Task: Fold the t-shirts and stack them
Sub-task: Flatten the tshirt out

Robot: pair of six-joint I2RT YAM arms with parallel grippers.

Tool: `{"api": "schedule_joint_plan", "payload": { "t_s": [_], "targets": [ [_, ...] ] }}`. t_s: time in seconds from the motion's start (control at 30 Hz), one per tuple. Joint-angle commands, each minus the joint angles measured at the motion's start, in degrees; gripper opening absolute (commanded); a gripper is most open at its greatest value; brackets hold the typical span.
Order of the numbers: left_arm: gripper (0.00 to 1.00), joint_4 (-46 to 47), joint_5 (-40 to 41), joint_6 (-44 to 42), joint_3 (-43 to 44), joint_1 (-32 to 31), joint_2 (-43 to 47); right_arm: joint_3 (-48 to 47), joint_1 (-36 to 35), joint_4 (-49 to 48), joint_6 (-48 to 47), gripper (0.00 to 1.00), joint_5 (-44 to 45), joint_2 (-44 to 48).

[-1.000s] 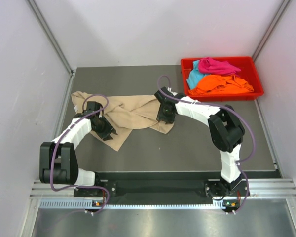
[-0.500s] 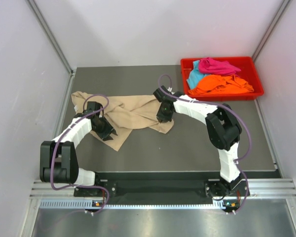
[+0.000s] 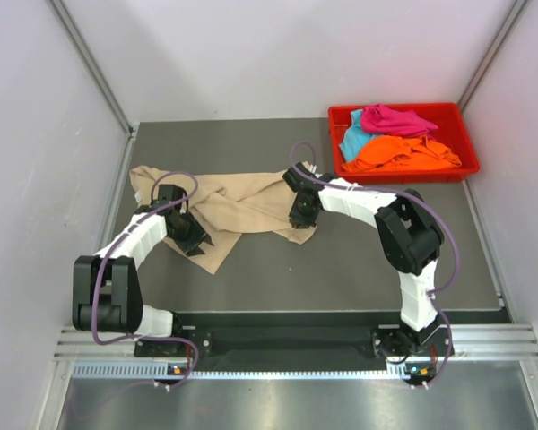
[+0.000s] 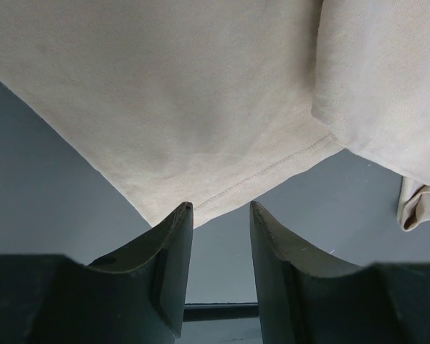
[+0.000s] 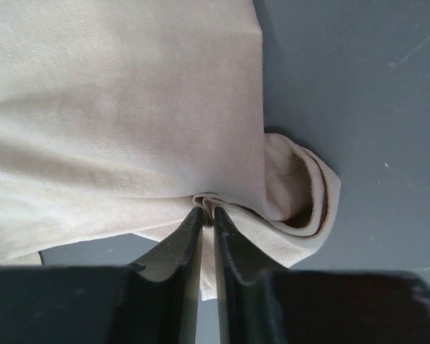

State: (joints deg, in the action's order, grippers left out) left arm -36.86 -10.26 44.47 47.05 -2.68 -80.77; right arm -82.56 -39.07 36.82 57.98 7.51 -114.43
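1. Top view: beige t-shirt [image 3: 242, 208] lies crumpled on the table [image 3: 359, 260], left of centre. Orange t-shirt [image 3: 403, 154], pink t-shirt [image 3: 390, 119] and teal t-shirt [image 3: 351, 141] are piled in the red tray [image 3: 450, 113] (far right corner).
2. L wrist: left jaws apart, nothing btwn them, tips just beside the beige t-shirt [image 4: 186, 93] hem.
3. R wrist: right jaws pinched on a bunched fold of the beige t-shirt [image 5: 129, 107].

Nothing legible from any of my three views: I read no lettering, label, brand mark, number or sign on the beige t-shirt [image 3: 242, 210] or on the red tray [image 3: 403, 175].
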Motion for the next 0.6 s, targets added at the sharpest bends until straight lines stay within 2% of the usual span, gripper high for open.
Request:
{"api": "schedule_joint_plan", "payload": {
  "t_s": [0.0, 0.1, 0.13, 0.17, 0.2, 0.57],
  "targets": [
    [0.42, 0.39, 0.15, 0.36, -0.99, 0.04, 1.49, 0.74, 0.66, -1.75, -0.58, 0.06, 0.31, 3.43],
    [0.42, 0.47, 0.15, 0.62, -1.43, 0.04, 2.11, 0.83, 0.84, -1.75, -1.02, 0.06, 0.31, 3.60],
    [0.42, 0.47, 0.24, 0.71, -1.52, 0.04, 2.20, 0.91, 0.84, -1.92, -1.37, 0.10, 0.31, 3.69],
    [0.42, 0.39, 0.33, 0.71, -1.61, 0.04, 2.29, 1.52, 1.10, -2.53, -1.55, 0.19, 0.05, 3.78],
    [0.43, 0.39, 0.33, 0.88, -1.69, 0.04, 2.55, 1.79, 1.27, -2.71, -1.64, 0.21, -0.47, 3.86],
    [0.42, 0.04, 0.07, 0.62, -1.34, 0.04, 2.29, 3.72, 2.59, -4.12, -2.52, 0.16, -0.92, 5.10]
  ]
}}
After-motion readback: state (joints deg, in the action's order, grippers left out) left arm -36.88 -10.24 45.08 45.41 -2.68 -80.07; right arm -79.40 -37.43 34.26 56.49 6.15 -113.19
